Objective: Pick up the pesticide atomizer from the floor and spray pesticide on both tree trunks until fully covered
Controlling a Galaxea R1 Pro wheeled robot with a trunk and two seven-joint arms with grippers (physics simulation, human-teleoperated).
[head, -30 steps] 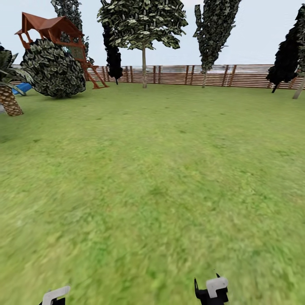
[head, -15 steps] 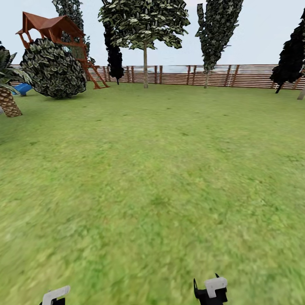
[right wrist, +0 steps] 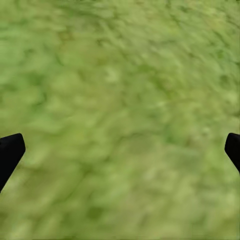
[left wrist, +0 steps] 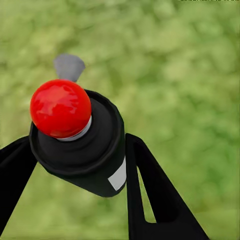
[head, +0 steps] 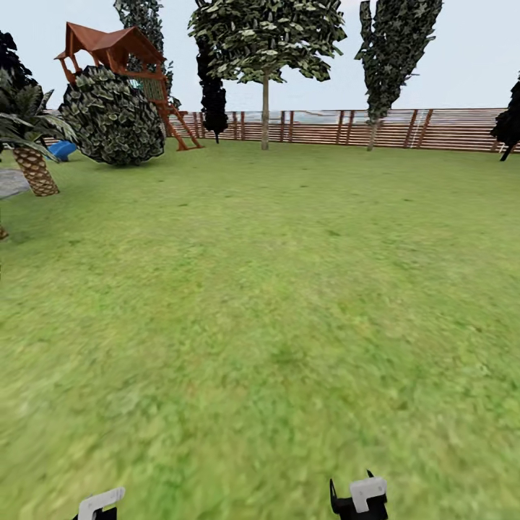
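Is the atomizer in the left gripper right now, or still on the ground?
In the gripper. In the left wrist view the black atomizer with its red top sits between the left gripper's two black fingers, over the lawn.

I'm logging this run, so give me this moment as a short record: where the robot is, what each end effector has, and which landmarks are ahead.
place: lawn, fence at far edge
left end effector: shut on atomizer, black body, red cap
right end effector: open, over grass
ahead: bare-trunk tree by fence
ahead left: round bush, playhouse, palm
spray on trunk: none visible
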